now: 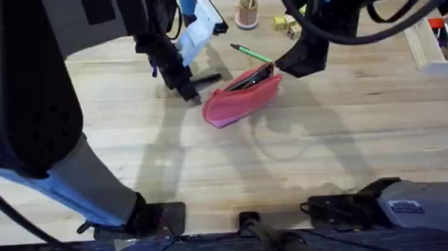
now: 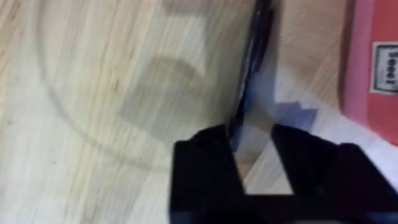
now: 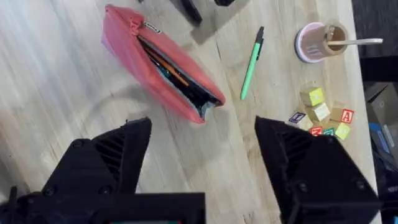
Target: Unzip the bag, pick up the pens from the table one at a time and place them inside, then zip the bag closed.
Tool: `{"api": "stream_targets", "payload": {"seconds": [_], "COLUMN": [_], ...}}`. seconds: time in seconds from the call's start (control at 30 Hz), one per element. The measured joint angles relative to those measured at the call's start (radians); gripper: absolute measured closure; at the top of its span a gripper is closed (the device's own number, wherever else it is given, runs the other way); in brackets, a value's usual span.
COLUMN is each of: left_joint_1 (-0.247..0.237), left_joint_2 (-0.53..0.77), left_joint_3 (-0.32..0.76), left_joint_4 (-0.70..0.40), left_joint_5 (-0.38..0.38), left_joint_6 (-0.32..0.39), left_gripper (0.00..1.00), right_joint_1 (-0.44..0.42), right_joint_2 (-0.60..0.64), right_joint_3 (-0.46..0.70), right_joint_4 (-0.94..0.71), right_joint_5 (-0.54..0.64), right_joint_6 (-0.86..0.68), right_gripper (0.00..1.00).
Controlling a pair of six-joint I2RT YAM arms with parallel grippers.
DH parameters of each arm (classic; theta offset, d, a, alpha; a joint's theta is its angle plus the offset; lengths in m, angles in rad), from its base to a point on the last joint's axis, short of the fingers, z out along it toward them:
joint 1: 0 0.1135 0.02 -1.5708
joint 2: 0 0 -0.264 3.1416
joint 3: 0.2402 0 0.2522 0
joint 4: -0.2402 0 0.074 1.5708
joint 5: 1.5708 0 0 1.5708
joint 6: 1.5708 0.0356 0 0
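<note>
- The bag lies unzipped on the tabletop, its mouth gaping, with dark and orange items visible inside; so the unzipping looks done.
- The left hand is down at the tabletop, fingers parted, straddling the near end of the black pen, which runs straight out ahead of it. I cannot tell whether the fingers touch the pen yet; it looks like the pick-up step in progress.
- The bag's pink edge lies just beside that hand, on its inner side, a short carry away.
- The right hand hovers spread wide above the tabletop, holding nothing, with the bag's open end just ahead of it.
- The green pen lies on the tabletop beyond the right hand, near the bag's mouth but apart from it.
- Left to do, judging from this: both pens into the bag, then zipping it shut.
</note>
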Motion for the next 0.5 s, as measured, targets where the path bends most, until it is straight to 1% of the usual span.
{"api": "stream_targets", "payload": {"seconds": [0.2, 0.23, 0.5], "left_joint_1": [-0.004, -0.004, -0.004], "left_joint_2": [0.000, -0.002, -0.002], "left_joint_3": [-0.001, -0.001, -0.001], "left_joint_4": [-0.015, -0.015, -0.013], "left_joint_5": [0.037, 0.042, 0.046], "left_joint_6": [-0.011, -0.012, -0.031], "left_gripper": [0.904, 0.939, 0.955], "right_joint_1": [0.000, 0.000, 0.000], "right_joint_2": [0.000, 0.000, 0.000], "right_joint_3": [0.000, 0.000, 0.000], "right_joint_4": [0.000, -0.001, -0.072], "right_joint_5": [0.000, 0.000, 0.000], "right_joint_6": [0.000, 0.000, 0.010], "right_gripper": [0.004, 0.004, 0.004]}}
